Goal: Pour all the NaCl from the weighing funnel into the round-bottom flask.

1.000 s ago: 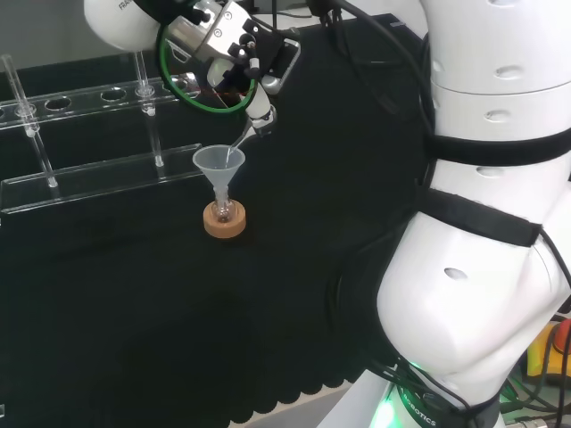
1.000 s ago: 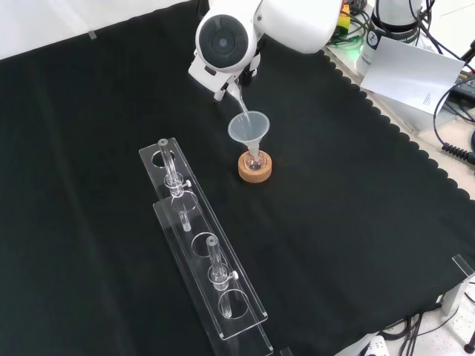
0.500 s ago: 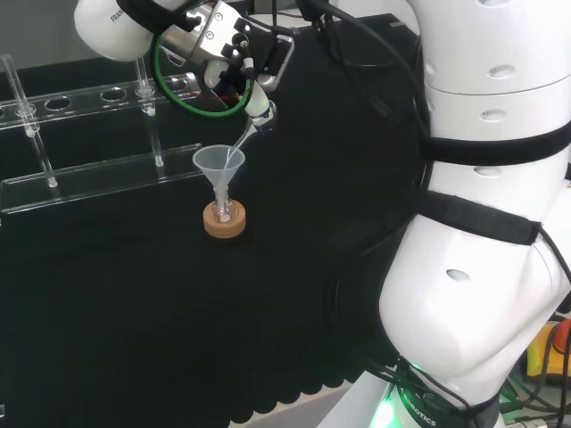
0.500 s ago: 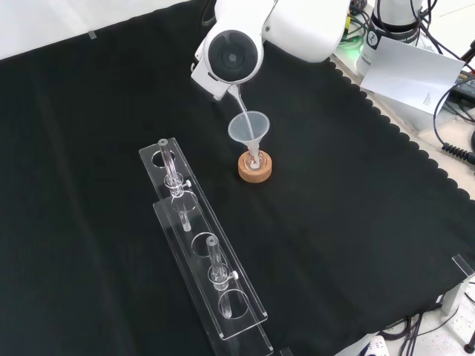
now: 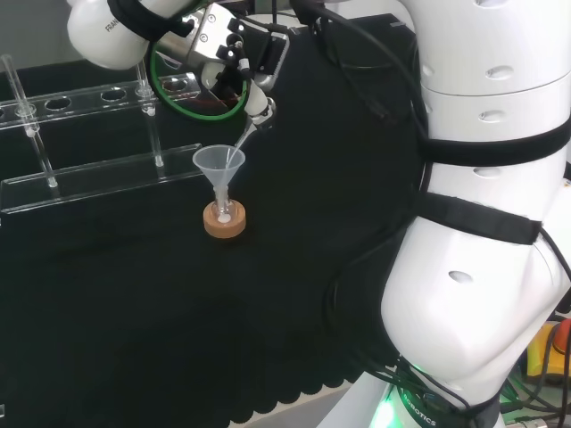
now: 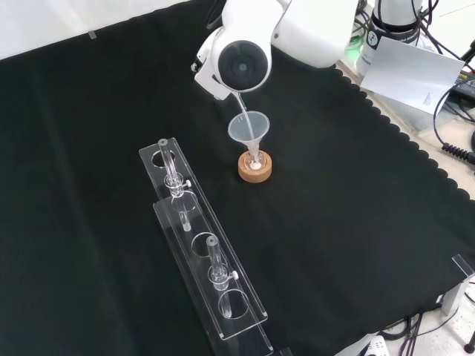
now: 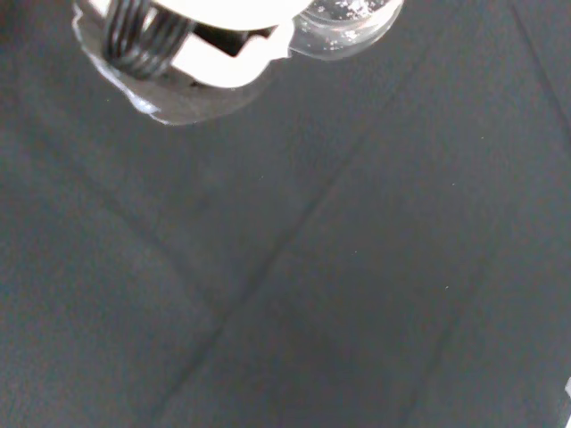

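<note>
The hand (image 5: 234, 55) hangs above and behind a clear plastic funnel (image 5: 219, 166), its fingers curled round a glass weighing funnel (image 5: 251, 124). That piece is tilted, with its thin spout pointing down into the plastic funnel's mouth. The plastic funnel (image 6: 248, 130) stands in a small round-bottom flask (image 5: 224, 211) seated on a cork ring (image 5: 224, 222). A little white powder shows in the flask (image 6: 254, 163) in the front view. In the wrist view, a white part of the hand (image 7: 210, 45) and the weighing funnel's bulb (image 7: 346, 20) sit over the black cloth.
A clear acrylic rack (image 5: 85, 143) with glass tubes stands to the left in the head view, and nearer the camera (image 6: 202, 252) in the front view. The arm's white links (image 5: 486, 214) rise at the head view's right. A big white link (image 6: 241, 63) stands before the hand in the front view.
The hand has turned and lifted a little, tipping the weighing funnel more steeply over the plastic funnel. White powder now shows in the flask.
</note>
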Controlling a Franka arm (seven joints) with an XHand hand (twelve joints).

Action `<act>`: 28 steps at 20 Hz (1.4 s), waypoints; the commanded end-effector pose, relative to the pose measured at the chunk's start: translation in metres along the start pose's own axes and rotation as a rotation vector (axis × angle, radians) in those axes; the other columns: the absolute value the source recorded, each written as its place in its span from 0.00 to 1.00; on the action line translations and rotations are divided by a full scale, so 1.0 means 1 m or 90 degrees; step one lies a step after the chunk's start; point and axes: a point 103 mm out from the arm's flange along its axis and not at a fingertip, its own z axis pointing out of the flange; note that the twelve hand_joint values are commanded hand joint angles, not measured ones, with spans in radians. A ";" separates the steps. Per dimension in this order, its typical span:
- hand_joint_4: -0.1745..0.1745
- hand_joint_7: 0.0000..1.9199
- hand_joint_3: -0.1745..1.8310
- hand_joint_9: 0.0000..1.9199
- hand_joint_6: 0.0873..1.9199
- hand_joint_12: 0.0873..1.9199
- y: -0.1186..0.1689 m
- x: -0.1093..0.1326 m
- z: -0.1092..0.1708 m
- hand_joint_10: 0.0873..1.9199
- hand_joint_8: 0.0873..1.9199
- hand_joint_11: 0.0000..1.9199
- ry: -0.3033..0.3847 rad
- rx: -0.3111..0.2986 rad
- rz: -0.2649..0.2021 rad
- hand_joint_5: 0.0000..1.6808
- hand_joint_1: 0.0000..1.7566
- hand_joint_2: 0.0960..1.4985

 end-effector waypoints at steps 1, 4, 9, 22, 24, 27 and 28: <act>0.97 0.68 0.38 0.75 0.33 0.36 -0.002 0.007 -0.008 0.00 0.12 0.63 -0.028 -0.005 -0.001 0.74 0.64 0.44; 0.97 0.68 0.38 0.75 0.33 0.36 -0.001 0.010 -0.013 0.00 0.12 0.63 -0.045 0.003 0.000 0.74 0.64 0.44; 0.97 0.68 0.38 0.75 0.33 0.36 0.000 0.016 -0.017 0.00 0.12 0.63 -0.077 0.016 0.005 0.74 0.64 0.44; 0.97 0.68 0.38 0.75 0.33 0.36 -0.002 0.022 -0.031 0.00 0.12 0.64 -0.140 0.041 0.032 0.74 0.64 0.44; 0.97 0.68 0.38 0.75 0.33 0.36 -0.001 0.023 -0.034 0.00 0.12 0.64 -0.147 0.046 0.034 0.74 0.64 0.44; 0.97 0.68 0.38 0.75 0.33 0.36 -0.001 0.025 -0.037 0.00 0.12 0.64 -0.157 0.049 0.038 0.74 0.64 0.44; 0.97 0.68 0.38 0.75 0.33 0.36 -0.002 0.025 -0.038 0.00 0.12 0.64 -0.161 0.051 0.040 0.74 0.64 0.44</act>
